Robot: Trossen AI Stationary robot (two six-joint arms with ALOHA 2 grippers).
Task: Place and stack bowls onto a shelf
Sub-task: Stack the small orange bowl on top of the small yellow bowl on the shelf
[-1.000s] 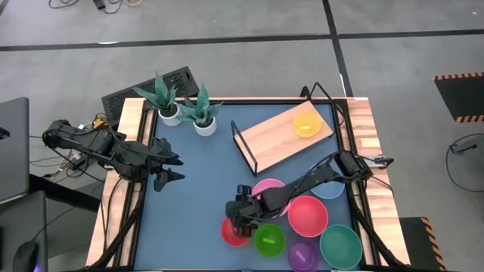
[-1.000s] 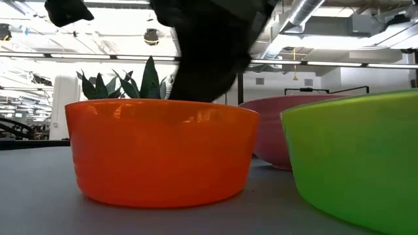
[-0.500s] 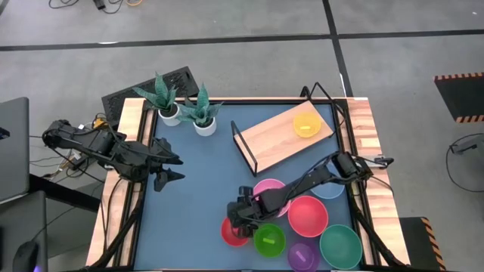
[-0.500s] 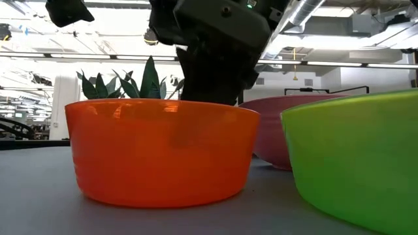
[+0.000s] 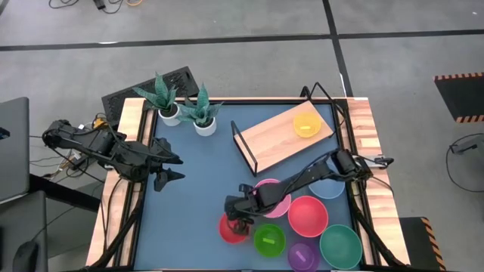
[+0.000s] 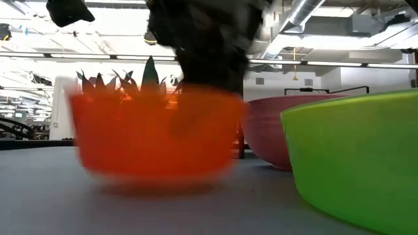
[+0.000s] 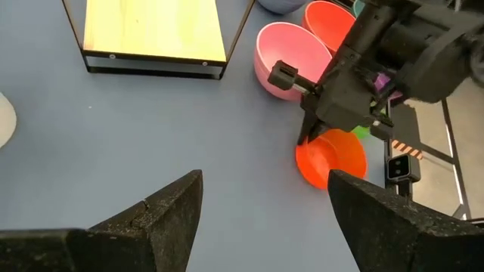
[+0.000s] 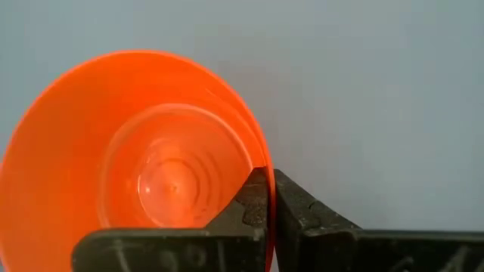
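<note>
Right end effector (image 8: 268, 198) clamped on red bowl (image 8: 144, 166) rim, one finger inside, one outside. Left end effector (image 7: 261, 208) apart, well clear.

Went over all four views hunting for anything readable and honestly there's none. No brand names, no numbers, no printed labels that come out as letters.
</note>
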